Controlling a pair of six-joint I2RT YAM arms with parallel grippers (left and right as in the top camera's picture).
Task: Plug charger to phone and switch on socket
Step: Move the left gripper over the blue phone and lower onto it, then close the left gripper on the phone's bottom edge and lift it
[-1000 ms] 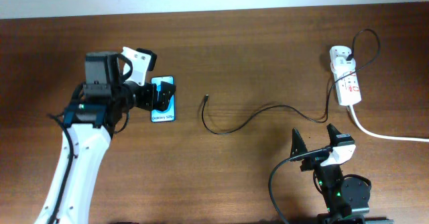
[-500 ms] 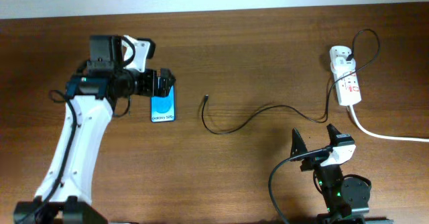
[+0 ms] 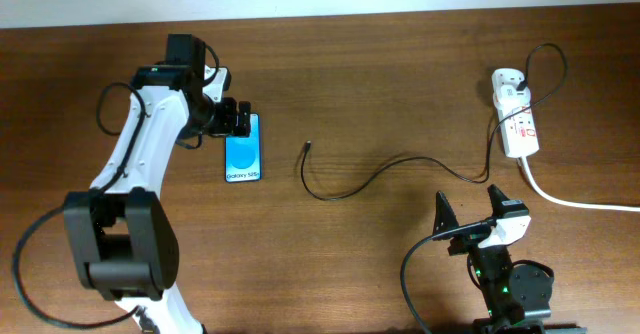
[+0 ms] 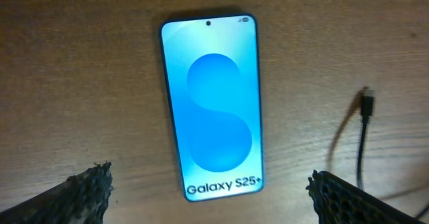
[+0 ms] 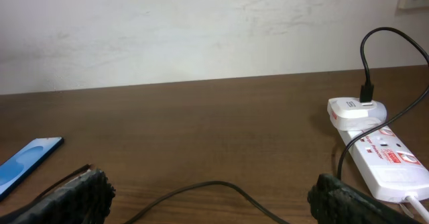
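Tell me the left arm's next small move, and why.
Probably lower the left gripper and close it on the long edges of the phone to steady it. Its fingers are open and straddle the phone, which lies flat with the screen up. The cable ends loose beside the phone and is not yet plugged in.

L tool (image 3: 237, 120) hung over the phone (image 3: 244, 157), at its top end. Charger (image 3: 375, 172) tip lay near phone, not touching; socket (image 3: 518, 126) sat far R.

Passable gap between phone (image 4: 213, 106) and charger (image 4: 366, 104) tip; both lie flat.
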